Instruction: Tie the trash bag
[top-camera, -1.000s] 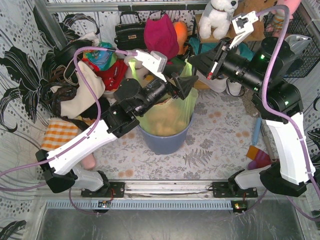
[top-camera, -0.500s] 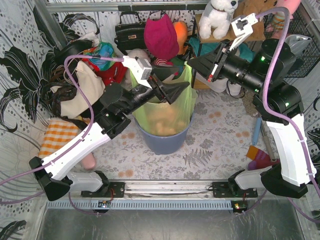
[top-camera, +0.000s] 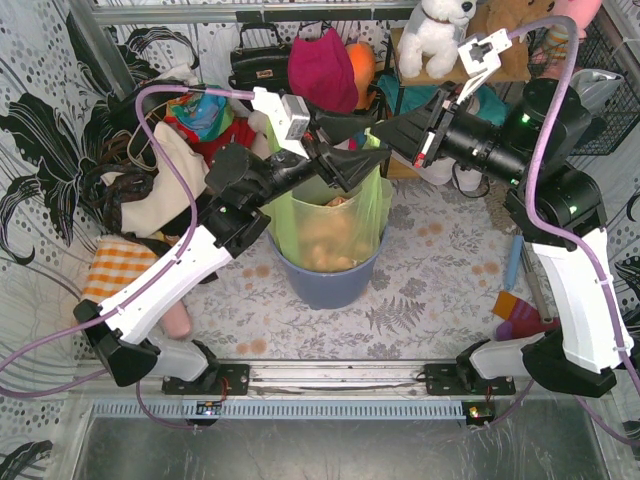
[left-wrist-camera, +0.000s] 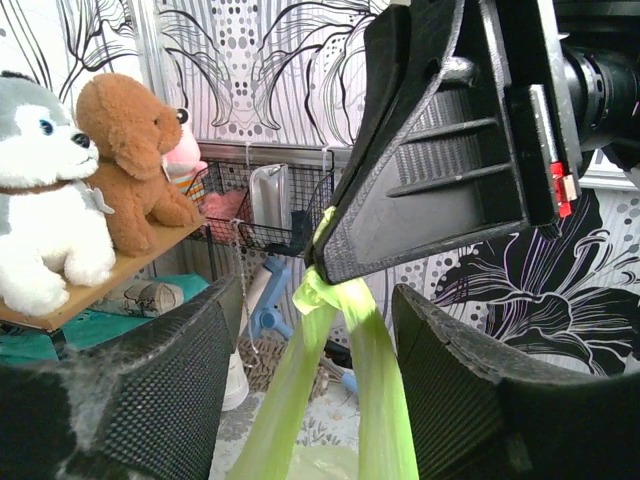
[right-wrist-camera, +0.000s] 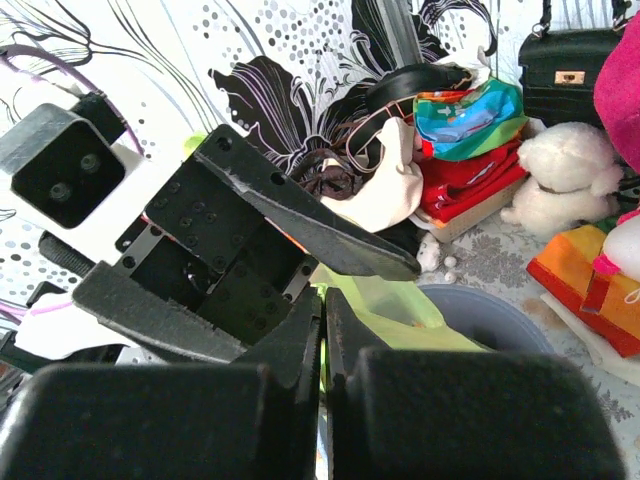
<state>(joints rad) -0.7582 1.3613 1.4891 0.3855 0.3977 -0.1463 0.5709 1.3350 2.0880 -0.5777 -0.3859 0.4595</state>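
Bag (top-camera: 325, 220) from above: it sits in the bin (top-camera: 330, 285) below both sets of jaws, its neck drawn up into a strand (top-camera: 372, 160) pinched by the right jaws. The left jaws stand wide just under them.

Left wrist: the strand hangs between the wide left jaws, touching neither side.

Right wrist: the right jaws are clamped tight on the strand, with the bin beyond them.

Best play, I'd say: centre that strand, close just beneath the right jaws, go gently and keep it taut. Thin plastic tears easily!
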